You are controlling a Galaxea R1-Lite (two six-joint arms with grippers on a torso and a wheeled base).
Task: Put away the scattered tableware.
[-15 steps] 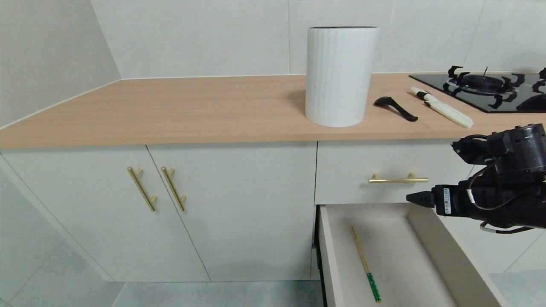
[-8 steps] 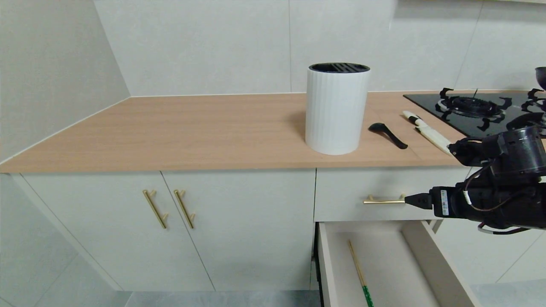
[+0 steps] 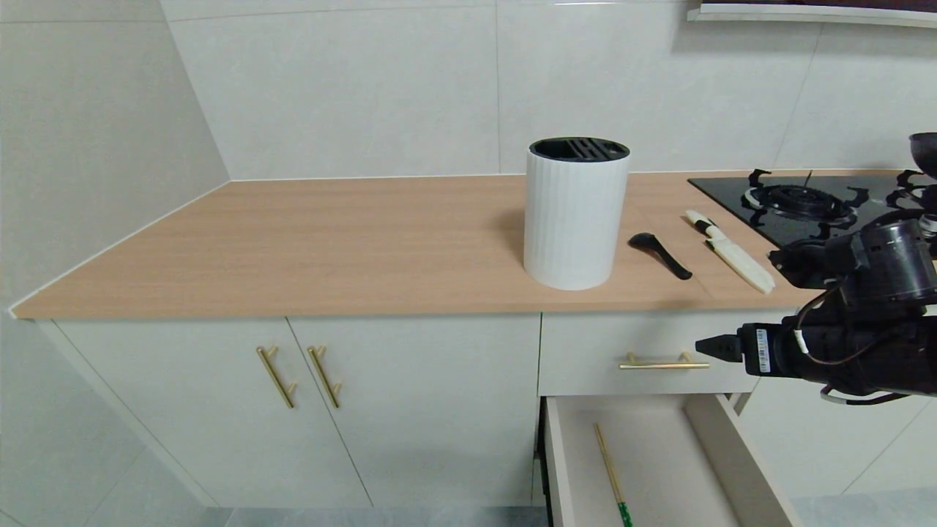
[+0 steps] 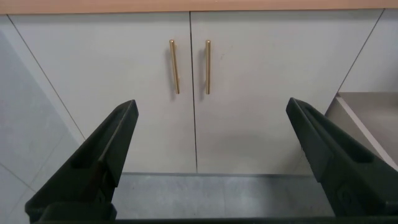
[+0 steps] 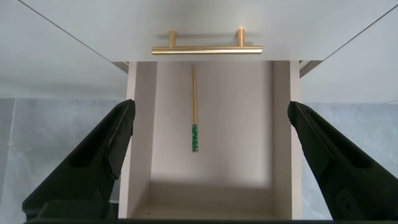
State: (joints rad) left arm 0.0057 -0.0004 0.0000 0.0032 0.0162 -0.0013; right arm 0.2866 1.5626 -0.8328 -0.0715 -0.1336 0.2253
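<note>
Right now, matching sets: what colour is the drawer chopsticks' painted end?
Green, on the thin wooden chopsticks; clearest in the right wrist view.

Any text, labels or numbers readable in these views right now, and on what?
White sticker on the right arm: print too small to read.
Chopsticks in the open drawer: green patterned end, no legible characters.
Nothing else carries text.
</note>
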